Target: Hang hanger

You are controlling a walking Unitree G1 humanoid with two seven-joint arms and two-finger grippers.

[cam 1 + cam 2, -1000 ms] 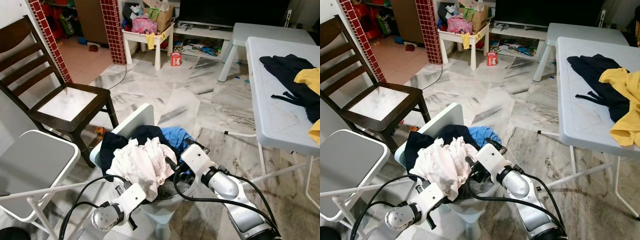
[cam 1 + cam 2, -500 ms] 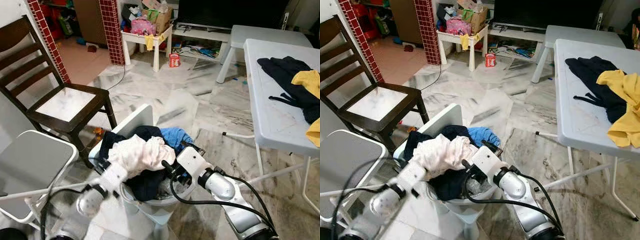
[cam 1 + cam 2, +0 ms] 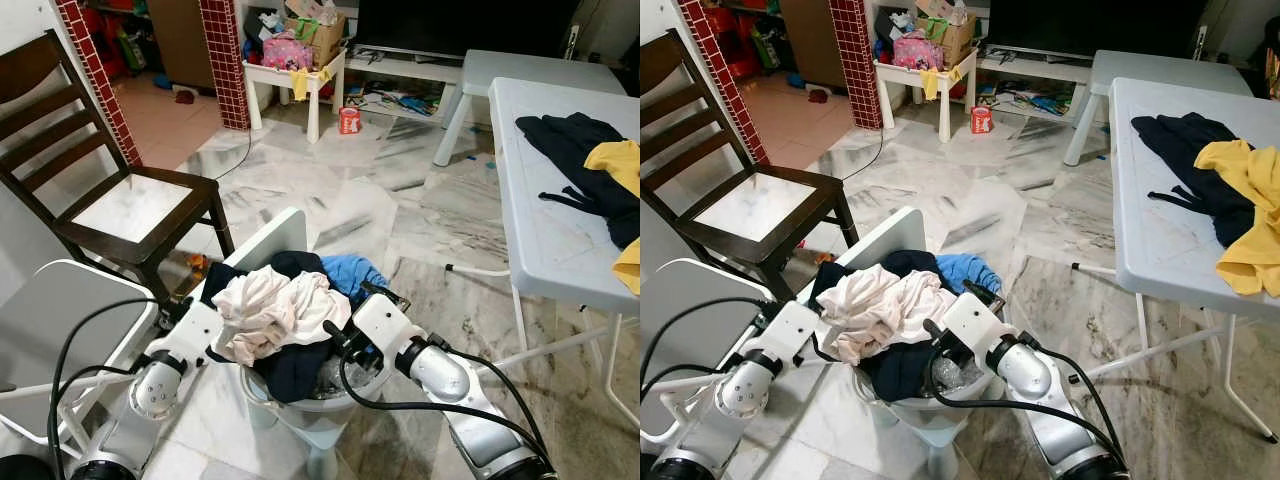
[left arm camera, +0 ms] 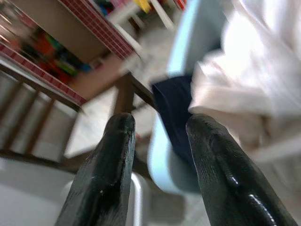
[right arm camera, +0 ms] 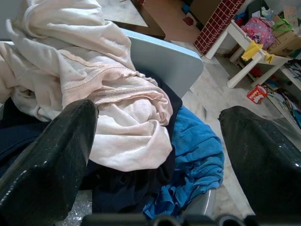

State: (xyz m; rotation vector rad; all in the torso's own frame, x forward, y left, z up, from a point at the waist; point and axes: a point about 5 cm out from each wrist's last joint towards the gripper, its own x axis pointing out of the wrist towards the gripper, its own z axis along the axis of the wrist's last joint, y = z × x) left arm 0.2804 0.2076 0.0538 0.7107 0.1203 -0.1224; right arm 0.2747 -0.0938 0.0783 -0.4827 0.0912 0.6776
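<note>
We see no hanger. A pale garment (image 3: 272,310) tops the pile on the light-blue chair (image 3: 262,250). Our left gripper (image 4: 157,155), fingers narrowly parted and empty, sits beside it; our right gripper (image 5: 160,150) gapes wide over it.

A grey-veined marble floor (image 3: 360,200) spreads between a dark wooden chair (image 3: 110,190) at left, a white plastic table (image 3: 545,230) at right and red-tiled pillars (image 3: 225,60) far off.

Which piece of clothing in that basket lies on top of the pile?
The pale pink frilled garment; the dark navy cloth and blue cloth lie beneath it.
</note>
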